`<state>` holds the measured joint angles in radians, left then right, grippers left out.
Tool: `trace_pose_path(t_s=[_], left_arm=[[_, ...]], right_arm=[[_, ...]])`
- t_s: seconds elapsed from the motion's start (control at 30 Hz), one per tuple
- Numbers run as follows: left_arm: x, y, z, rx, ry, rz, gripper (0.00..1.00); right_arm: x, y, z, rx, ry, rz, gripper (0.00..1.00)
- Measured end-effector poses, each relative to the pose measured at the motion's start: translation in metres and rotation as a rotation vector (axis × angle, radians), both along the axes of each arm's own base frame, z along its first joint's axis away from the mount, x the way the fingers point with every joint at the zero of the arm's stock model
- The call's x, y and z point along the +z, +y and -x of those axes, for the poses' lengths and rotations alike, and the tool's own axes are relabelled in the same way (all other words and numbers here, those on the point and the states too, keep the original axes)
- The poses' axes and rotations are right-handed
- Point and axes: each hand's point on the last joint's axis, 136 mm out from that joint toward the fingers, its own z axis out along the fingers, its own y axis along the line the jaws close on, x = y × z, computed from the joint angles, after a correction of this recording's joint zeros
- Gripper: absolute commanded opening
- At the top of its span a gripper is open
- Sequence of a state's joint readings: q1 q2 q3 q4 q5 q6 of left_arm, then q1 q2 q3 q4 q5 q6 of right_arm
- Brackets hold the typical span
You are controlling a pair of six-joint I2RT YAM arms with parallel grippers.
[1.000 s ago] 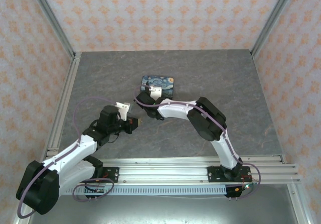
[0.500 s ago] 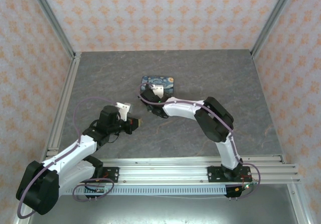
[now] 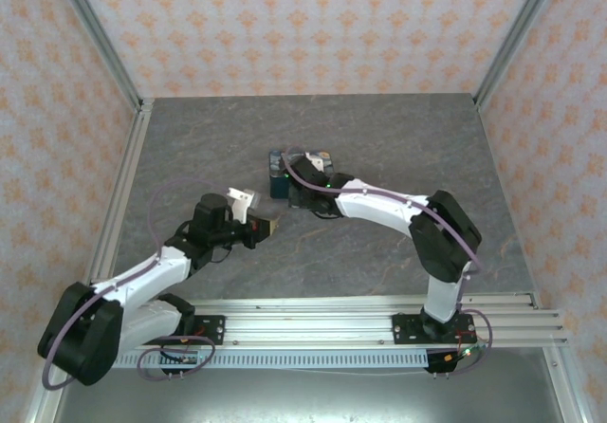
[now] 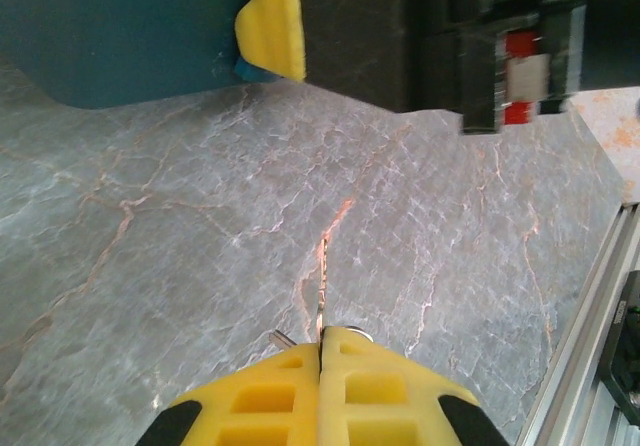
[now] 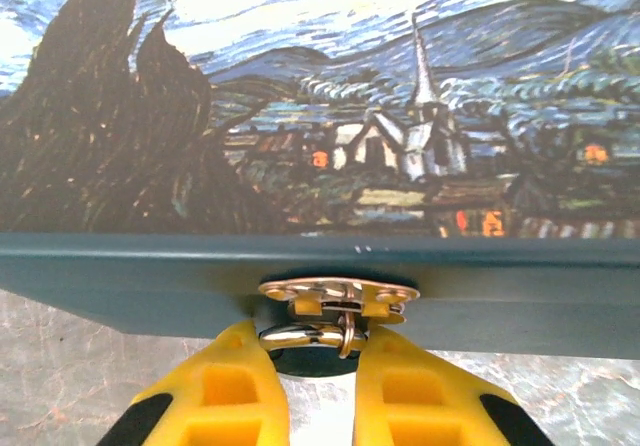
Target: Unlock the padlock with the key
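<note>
One small padlock (image 5: pixel 298 338) hangs by its silver loop from the brass clasp (image 5: pixel 338 292) on the front wall of the painted box (image 5: pixel 300 116), its dark body dropping just below the clasp, well above the table (image 4: pixel 450 226). The right gripper (image 5: pixel 315 354) has a yellow finger against each side of it, so the jaws look clamped on the lock body, steadying it. Near the box but apart from it, the left gripper (image 4: pixel 322 334) has its jaws pressed together on the key (image 4: pixel 321 291), whose thin blade sticks out past the fingertips over bare table toward the box. The step in hand, as I judge it, is bringing key to lock: the lock is held and the key is gripped, but the two have not yet met. Next the left arm must carry the blade across the gap and line it up with the keyhole, which I cannot make out. It must then slide the blade in straight before any turn. A slim blade held only at its head could skew if it meets the lock off-centre.
</note>
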<state>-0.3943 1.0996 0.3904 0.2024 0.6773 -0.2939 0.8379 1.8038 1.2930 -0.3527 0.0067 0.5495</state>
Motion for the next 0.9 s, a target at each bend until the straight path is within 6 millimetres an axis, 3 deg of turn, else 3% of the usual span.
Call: trace_pose_path(t_s=[0.27, 0.43, 0.7, 0.9], left_arm=[[0.014, -0.019, -0.005, -0.053, -0.075, 0.044, 0.0], [0.025, -0.024, -0.006, -0.055, -0.166, 0.074, 0.0], [0.019, -0.026, -0.014, -0.047, -0.22, 0.095, 0.0], [-0.001, -0.037, -0.027, -0.063, -0.182, 0.118, 0.0]], right_arm=[[0.028, -0.011, 0.01, 0.017, 0.036, -0.058, 0.0], [0.03, -0.015, 0.016, 0.031, 0.078, -0.076, 0.0], [0.029, -0.021, 0.017, 0.03, 0.137, -0.111, 0.0], [0.036, -0.028, 0.014, 0.011, 0.159, -0.165, 0.0]])
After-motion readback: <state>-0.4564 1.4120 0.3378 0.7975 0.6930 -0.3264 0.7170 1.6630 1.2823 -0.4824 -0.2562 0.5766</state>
